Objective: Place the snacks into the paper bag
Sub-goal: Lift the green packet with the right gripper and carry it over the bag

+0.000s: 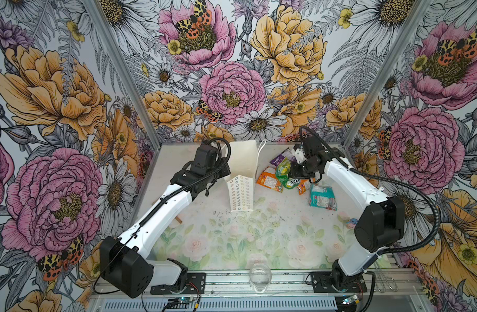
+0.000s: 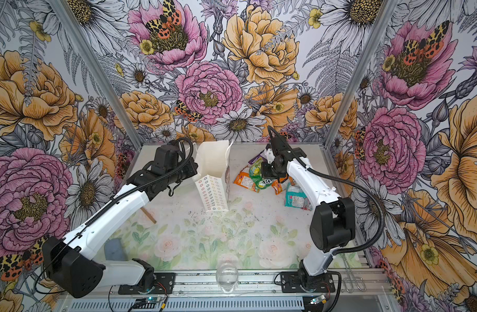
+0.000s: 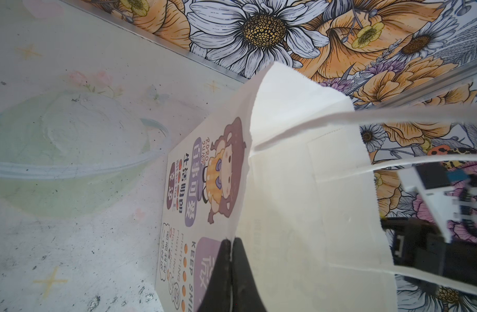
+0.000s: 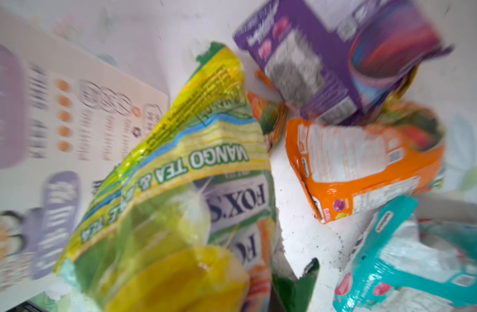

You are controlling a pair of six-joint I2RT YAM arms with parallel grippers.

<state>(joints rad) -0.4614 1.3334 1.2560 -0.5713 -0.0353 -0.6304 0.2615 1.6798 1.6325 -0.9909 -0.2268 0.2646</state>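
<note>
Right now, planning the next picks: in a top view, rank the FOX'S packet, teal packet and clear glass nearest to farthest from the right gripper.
1. FOX'S packet, held in the right gripper.
2. teal packet, beside it, toward the front.
3. clear glass, front edge, middle.

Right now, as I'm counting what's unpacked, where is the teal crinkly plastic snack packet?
In both top views the teal plastic packet lies on the floral-print table, right of centre, just right of an orange-and-white packet.
</note>
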